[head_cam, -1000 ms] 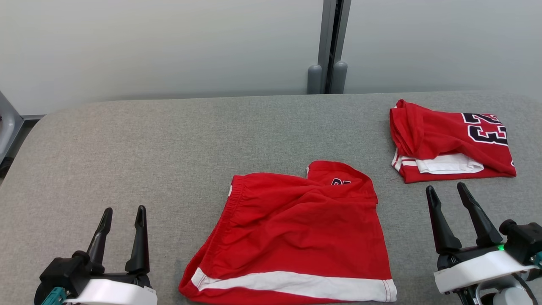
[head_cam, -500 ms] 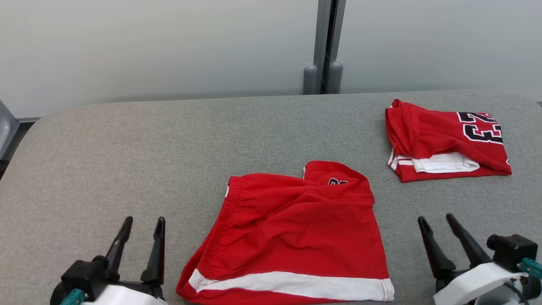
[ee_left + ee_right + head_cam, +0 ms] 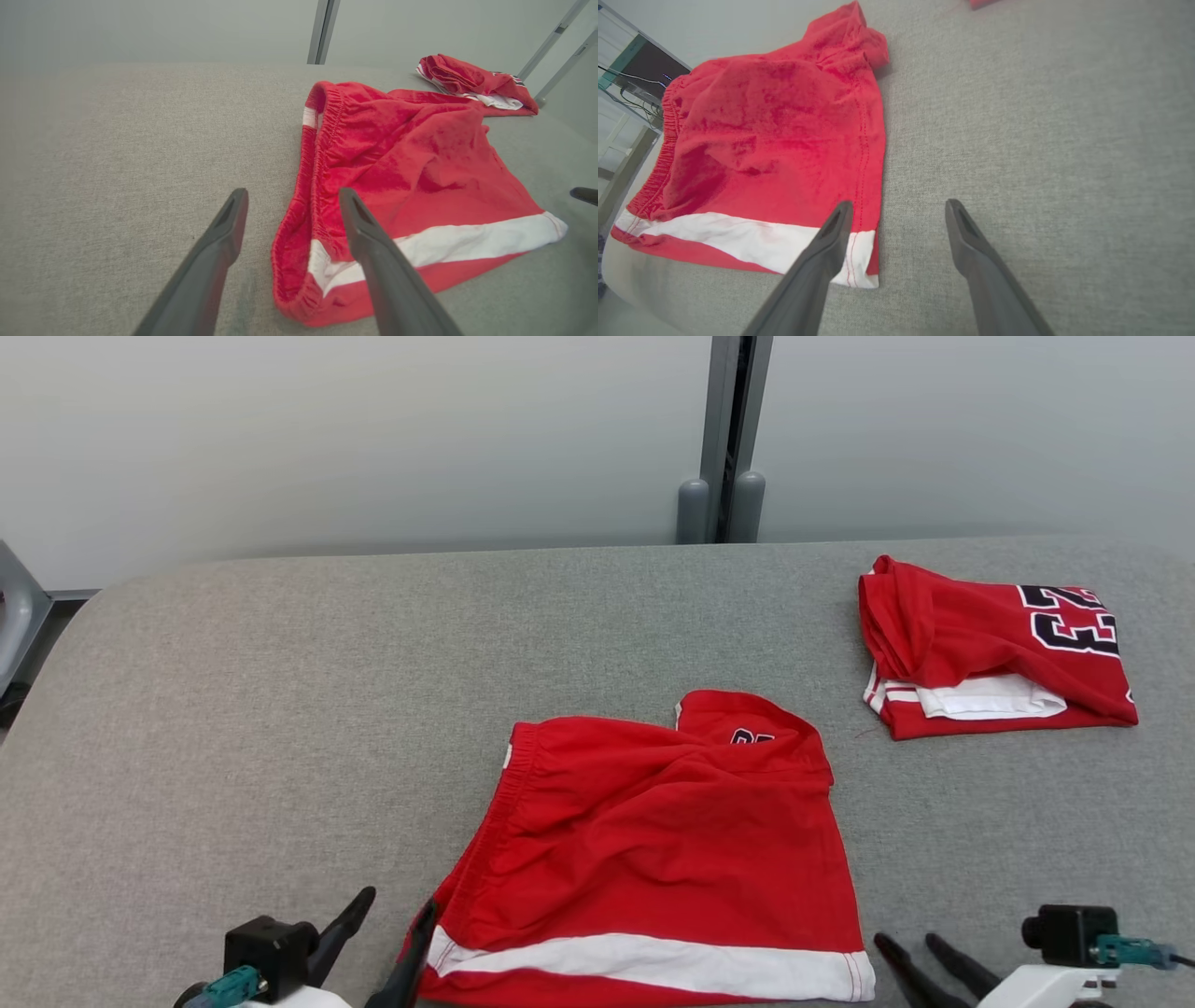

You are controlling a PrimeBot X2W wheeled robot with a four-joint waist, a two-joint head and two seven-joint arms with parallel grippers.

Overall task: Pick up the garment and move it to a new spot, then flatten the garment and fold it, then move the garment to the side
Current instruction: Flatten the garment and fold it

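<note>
Red shorts: rumpled on grey table. Left gripper, jaws apart, at their near-left hem corner; right gripper, jaws apart, near-right. Risk: pinching one fabric layer, so shorts bunch when lifted.

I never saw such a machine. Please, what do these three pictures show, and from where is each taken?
This is a wheeled robot with two arms, each ending in a claw of two dark fingers. The overview comes from a camera on its head, looking down at a grey padded table. The other two come from wrist cameras looking along the fingers. Red shorts lie spread in the middle; a second red garment, folded, lies far right. The left claw and right claw are open at the shorts' near corners, holding nothing.
</note>
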